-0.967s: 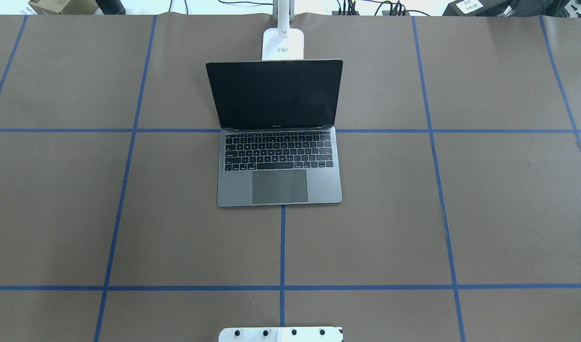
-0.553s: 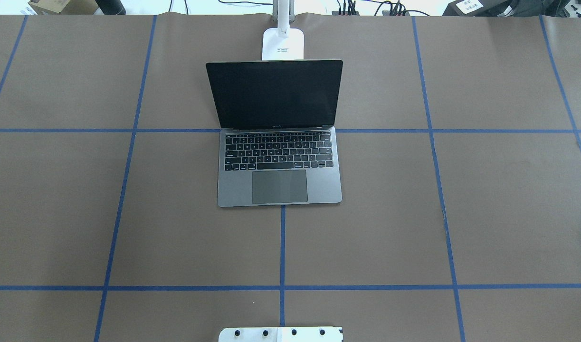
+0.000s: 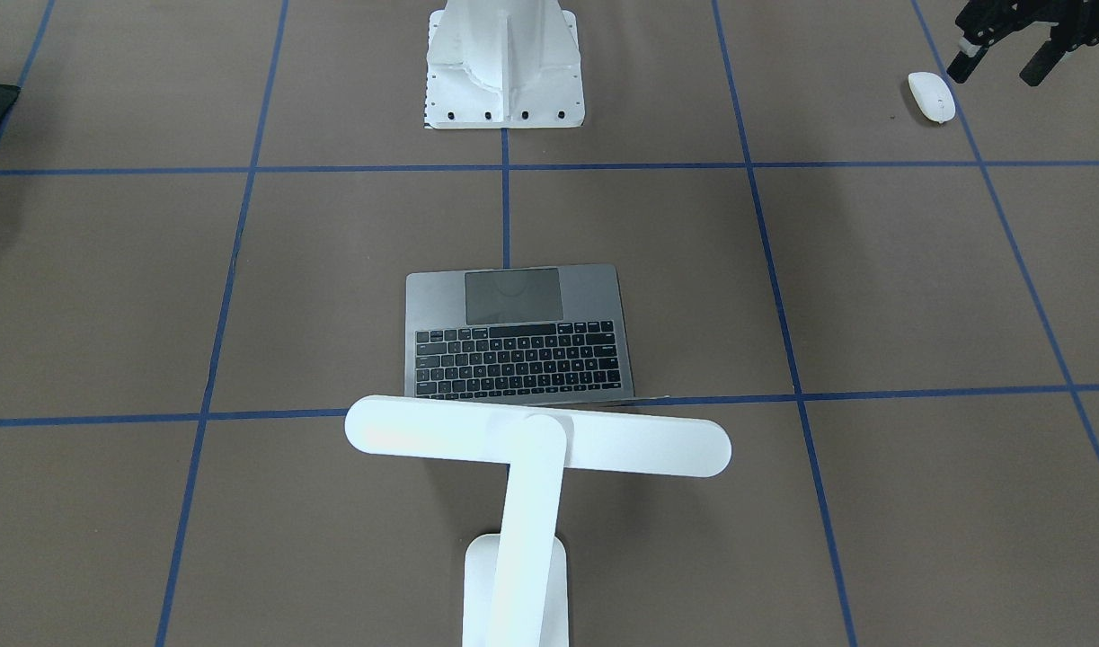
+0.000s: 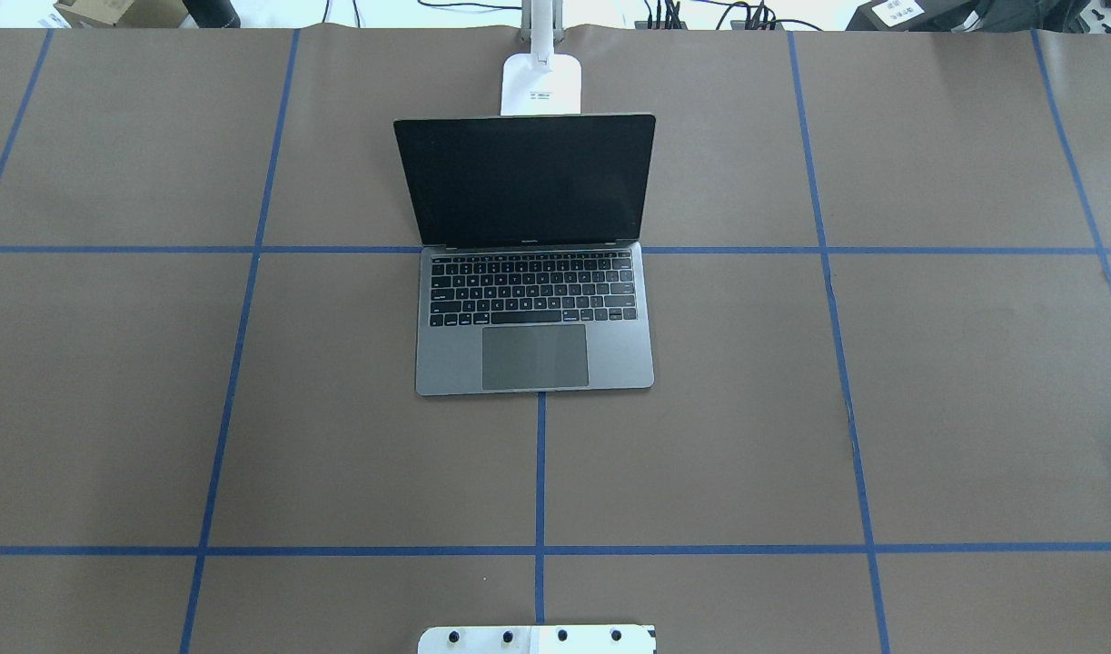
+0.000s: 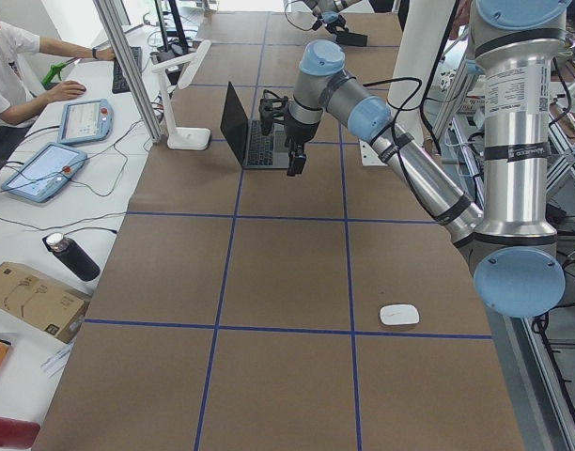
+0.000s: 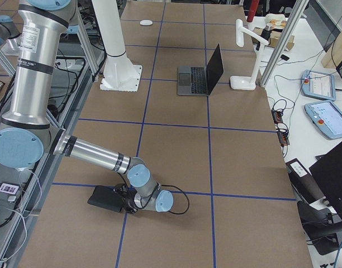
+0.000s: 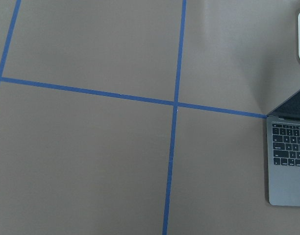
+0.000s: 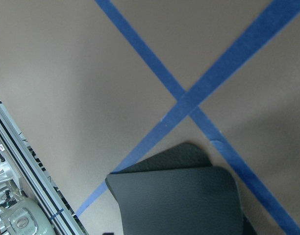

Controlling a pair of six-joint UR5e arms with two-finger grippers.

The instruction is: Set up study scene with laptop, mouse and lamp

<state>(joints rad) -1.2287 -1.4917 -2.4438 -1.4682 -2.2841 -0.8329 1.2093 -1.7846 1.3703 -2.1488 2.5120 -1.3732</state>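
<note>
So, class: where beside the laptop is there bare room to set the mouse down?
Bare table flanks the laptop on both sides, out to the blue tape lines. Crowded only behind its screen, where the lamp stands.

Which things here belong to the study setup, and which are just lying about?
Job: laptop, mouse, lamp.
Lying about: bottle, cardboard box, both beside the table.

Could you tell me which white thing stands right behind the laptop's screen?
The lamp, its base beyond the screen of the laptop. The mouse lies far off on the robot's left; the pedestal stands on the keyboard side.
</note>
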